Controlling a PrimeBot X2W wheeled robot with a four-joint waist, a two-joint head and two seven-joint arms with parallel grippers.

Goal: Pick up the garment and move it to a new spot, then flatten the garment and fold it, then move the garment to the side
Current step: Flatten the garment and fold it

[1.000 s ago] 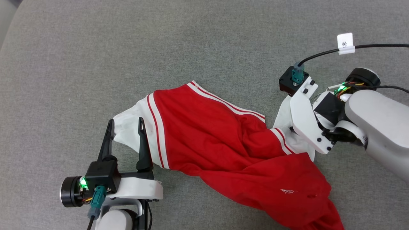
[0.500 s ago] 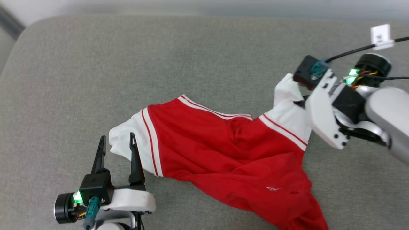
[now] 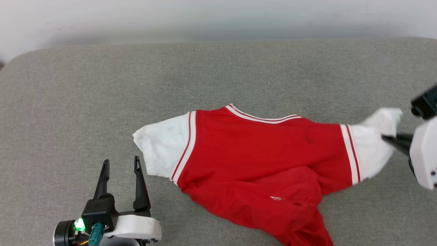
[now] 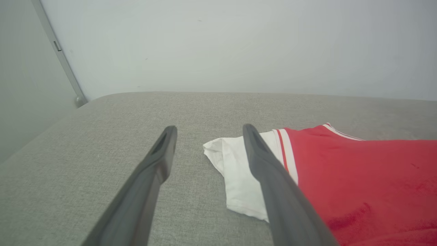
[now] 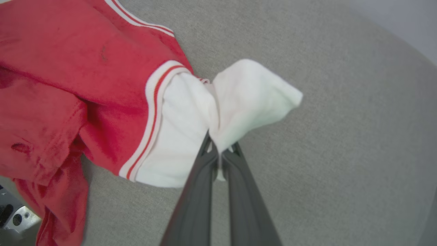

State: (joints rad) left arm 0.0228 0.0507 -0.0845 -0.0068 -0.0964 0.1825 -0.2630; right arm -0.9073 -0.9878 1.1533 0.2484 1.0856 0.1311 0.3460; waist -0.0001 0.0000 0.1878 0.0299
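Grey padded surface (image 3: 218, 68) is carrying the garment (image 3: 259, 150); right hand (image 5: 219, 147) is pinching its sleeve (image 5: 252, 99), left hand (image 3: 120, 167) gaping empty; advise pulling low, evenly

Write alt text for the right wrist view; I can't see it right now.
The right gripper is shut on a bunched white sleeve of the red short-sleeved T-shirt with striped trim. The shirt's rumpled red body lies to the left on a grey woven fabric surface.

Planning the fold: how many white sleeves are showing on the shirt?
2. One sleeve lies flat near the open left tool; the other sleeve is pinched in the shut right tool. Neither looks hidden.
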